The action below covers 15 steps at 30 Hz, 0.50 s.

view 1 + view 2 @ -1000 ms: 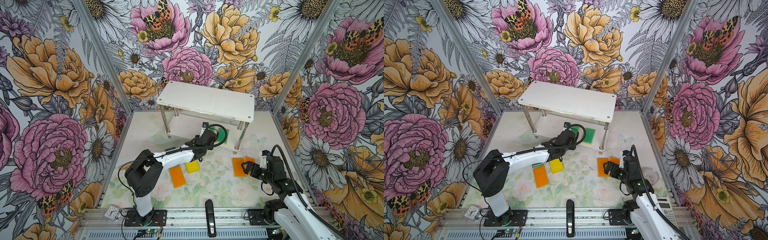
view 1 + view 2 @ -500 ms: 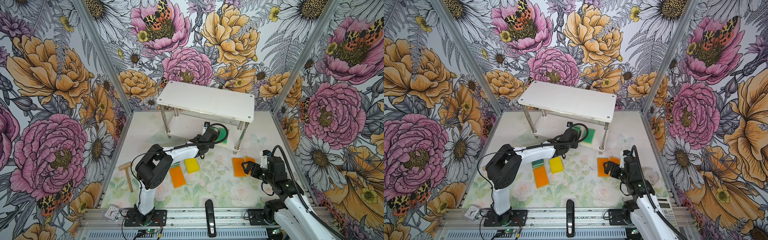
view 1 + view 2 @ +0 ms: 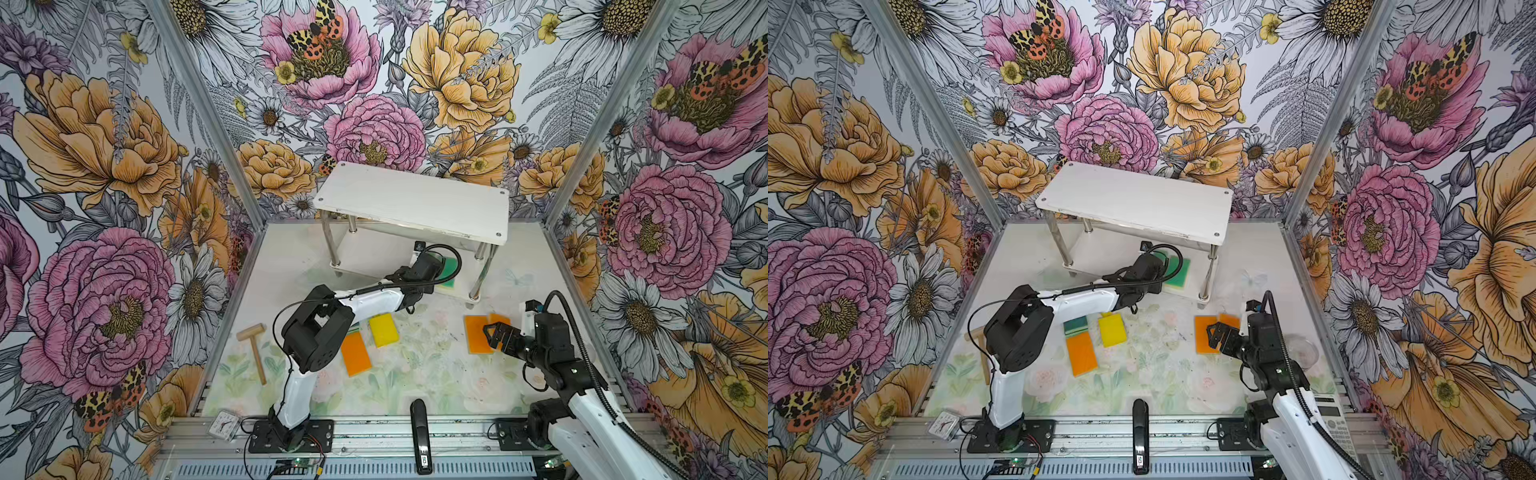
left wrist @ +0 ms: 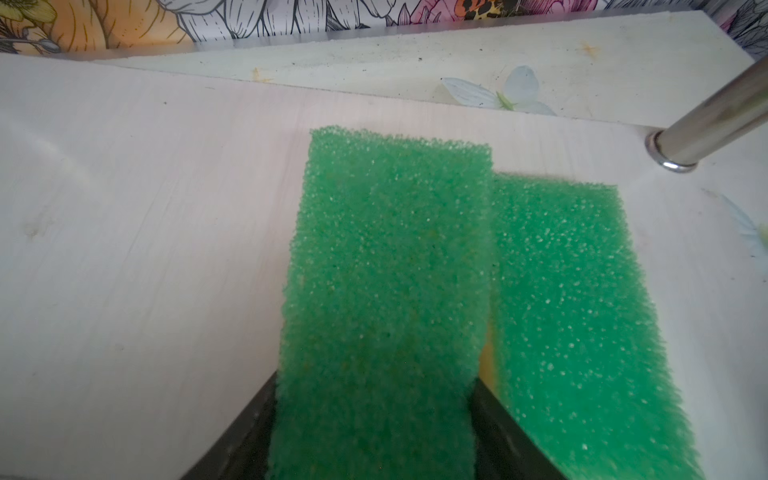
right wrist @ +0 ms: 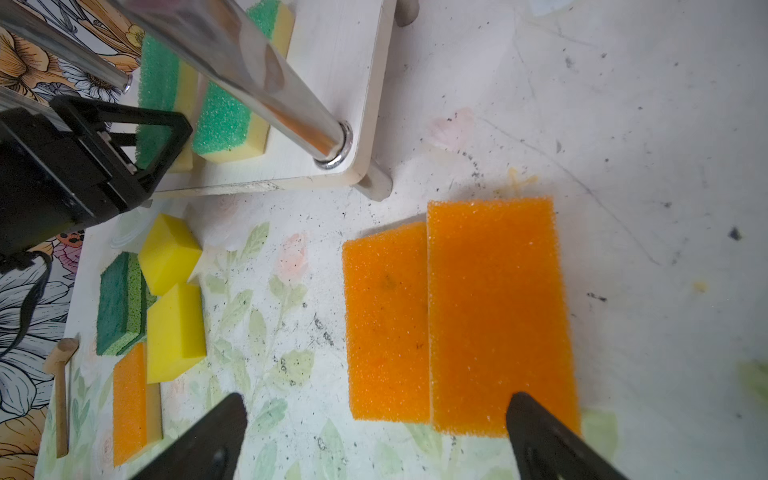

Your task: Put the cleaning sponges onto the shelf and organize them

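Note:
My left gripper [image 4: 374, 399] is shut on a light green sponge [image 4: 386, 291], held just over the lower board [image 4: 145, 228] of the shelf [image 3: 411, 199]. A second light green sponge [image 4: 573, 311] lies on that board right beside it, near a chrome post [image 4: 715, 120]. My right gripper [image 5: 378, 401] is open above the near ends of two orange sponges [image 5: 498, 316] lying side by side on the table. In both top views it hovers at their right [image 3: 492, 334]. Another orange sponge [image 3: 355, 353], two yellow ones [image 5: 168, 253] and a dark green one [image 3: 1076, 325] lie mid-table.
A wooden mallet [image 3: 254, 349] lies at the table's left. A black handheld device [image 3: 420, 440] and a small clock [image 3: 224, 424] sit on the front rail. The shelf's top board overhangs my left gripper. Flowered walls close the sides and back.
My left arm has pushed the green sponge slightly further in over the lower board, and its elbow has swung right, uncovering the mallet. The right arm has barely moved.

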{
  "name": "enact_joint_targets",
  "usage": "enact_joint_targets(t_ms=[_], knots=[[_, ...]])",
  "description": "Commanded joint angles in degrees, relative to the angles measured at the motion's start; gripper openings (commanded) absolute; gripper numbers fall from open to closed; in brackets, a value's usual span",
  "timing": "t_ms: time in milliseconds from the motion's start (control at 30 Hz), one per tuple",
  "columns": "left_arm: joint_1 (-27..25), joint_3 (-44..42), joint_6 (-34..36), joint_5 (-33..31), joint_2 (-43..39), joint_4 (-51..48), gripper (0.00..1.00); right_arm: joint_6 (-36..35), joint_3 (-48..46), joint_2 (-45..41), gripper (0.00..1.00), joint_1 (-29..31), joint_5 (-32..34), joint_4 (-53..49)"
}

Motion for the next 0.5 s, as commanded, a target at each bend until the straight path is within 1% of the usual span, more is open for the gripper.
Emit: enact_joint_targets(t_ms=[0,467], knots=[[0.44,2.19,-1.05,1.11,1.19,-1.07,0.63,0.22,0.59,-0.26,1.0,0.31,0.66,1.32],[0.43,4.79,-2.83,0.63,2.64,-3.1,0.63,-0.16,0.28,-0.37,1.0,0.35,0.65,1.22]])
